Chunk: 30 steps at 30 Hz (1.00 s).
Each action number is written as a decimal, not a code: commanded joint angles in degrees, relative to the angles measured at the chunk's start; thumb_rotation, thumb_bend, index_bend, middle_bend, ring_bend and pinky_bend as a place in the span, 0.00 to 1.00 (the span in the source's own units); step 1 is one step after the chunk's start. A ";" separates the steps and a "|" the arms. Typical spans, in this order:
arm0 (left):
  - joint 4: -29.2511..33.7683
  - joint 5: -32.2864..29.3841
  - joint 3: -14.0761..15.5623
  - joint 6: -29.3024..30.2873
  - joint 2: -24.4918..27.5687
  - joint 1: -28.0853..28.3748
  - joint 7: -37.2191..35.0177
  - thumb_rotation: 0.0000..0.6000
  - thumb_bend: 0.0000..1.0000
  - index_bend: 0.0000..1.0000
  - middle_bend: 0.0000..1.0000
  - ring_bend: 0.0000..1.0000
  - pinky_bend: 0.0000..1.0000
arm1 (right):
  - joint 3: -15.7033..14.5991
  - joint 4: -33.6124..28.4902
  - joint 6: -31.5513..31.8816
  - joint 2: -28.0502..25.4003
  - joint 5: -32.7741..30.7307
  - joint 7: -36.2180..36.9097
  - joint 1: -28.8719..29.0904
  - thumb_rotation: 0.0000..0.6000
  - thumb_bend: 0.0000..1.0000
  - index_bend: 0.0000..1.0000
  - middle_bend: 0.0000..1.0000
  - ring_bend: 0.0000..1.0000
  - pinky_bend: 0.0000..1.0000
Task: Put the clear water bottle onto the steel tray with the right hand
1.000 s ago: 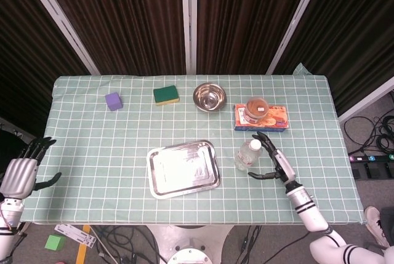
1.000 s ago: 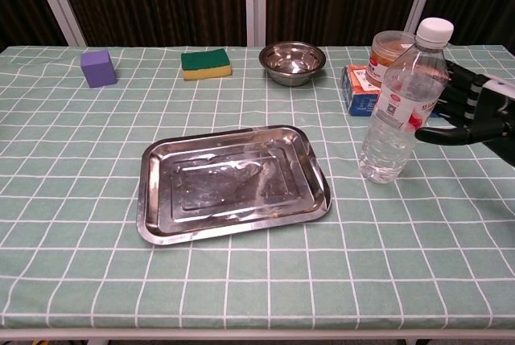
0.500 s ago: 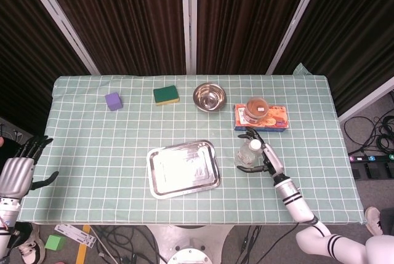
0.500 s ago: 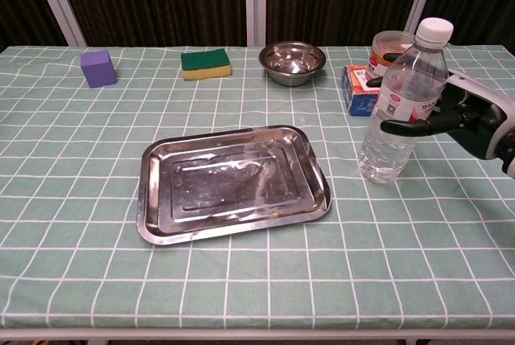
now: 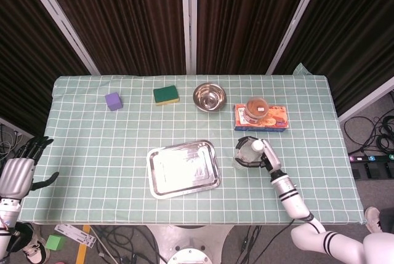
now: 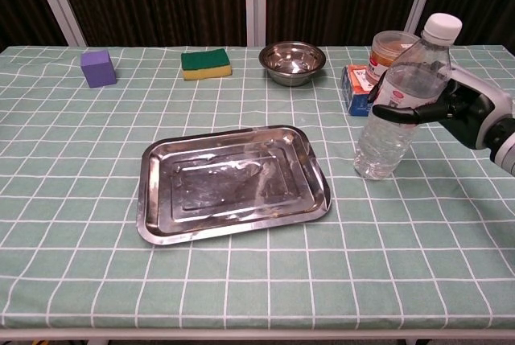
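The right hand [image 6: 459, 108] runs off the chest view's right edge just past the wrist, and its palm side is hidden behind the clear water bottle [image 6: 400, 100], so how fully the fingers wrap the bottle cannot be told. Behind the bottle, the jar [image 6: 386, 49] and the blue box [image 6: 356, 89] are partly covered. The left hand [image 5: 17, 175], far left of the bottle, is cut at the head view's lower edge.

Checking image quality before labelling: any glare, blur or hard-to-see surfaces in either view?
Chest view: sharp throughout; the steel tray mirrors the room in patchy bright streaks, and the clear water bottle shows see-through highlights under the right hand. Head view: things look small, the tray glares whitish, and the curtains are very dark.
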State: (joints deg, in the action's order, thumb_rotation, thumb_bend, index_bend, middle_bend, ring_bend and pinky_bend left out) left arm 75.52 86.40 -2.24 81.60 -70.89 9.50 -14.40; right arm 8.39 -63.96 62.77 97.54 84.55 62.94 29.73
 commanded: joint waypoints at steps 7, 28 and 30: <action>0.54 0.08 -0.18 -0.07 0.06 0.25 0.16 0.94 0.25 0.18 0.21 0.11 0.19 | 6.17 -15.52 3.06 -6.50 -0.15 -11.50 2.97 1.00 0.21 0.68 0.50 0.30 0.34; 1.92 -0.22 -0.13 0.12 0.56 -0.06 1.19 0.94 0.25 0.18 0.21 0.11 0.19 | 10.10 -19.62 2.32 -5.97 -4.03 -18.57 5.46 1.00 0.25 0.70 0.51 0.32 0.37; 1.97 -0.20 -0.17 0.05 0.48 0.01 1.21 0.94 0.25 0.19 0.21 0.11 0.19 | 10.94 -22.93 4.82 -7.60 -2.73 -19.90 5.02 1.00 0.24 0.70 0.51 0.32 0.37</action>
State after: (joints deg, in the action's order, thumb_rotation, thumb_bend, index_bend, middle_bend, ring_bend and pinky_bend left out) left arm 77.48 86.20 -2.40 81.65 -70.41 9.51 -13.20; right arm 17.46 -80.19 63.13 92.14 78.26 43.82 34.47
